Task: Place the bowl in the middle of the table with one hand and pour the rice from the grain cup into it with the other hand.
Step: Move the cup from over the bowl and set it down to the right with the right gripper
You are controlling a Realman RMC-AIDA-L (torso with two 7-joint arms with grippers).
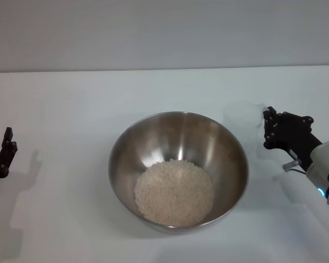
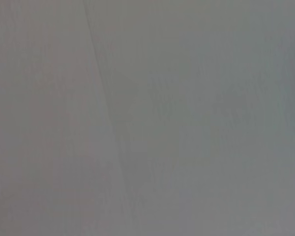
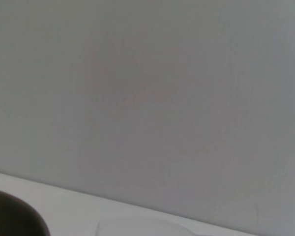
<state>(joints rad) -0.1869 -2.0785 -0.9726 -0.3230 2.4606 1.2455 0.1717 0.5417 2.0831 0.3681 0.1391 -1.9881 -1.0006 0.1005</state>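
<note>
At the left edge of the frame the left gripper (image 1: 5, 150) hovers over the white bench (image 1: 60, 104), its jaws spread. The bowl (image 1: 230, 153) sits at centre, holding the rice (image 1: 174, 192). Right of it stands the grain cup (image 1: 242, 116), the right gripper (image 1: 270, 129) just beside it, jaws shut on its rim.

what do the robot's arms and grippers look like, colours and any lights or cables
The right gripper is matte black, blocky, with small screw heads, on a white wrist housing showing a small blue light, a silver fitting and a thin cable. Only a black fingered piece of the left gripper shows at the head view's edge.
</note>
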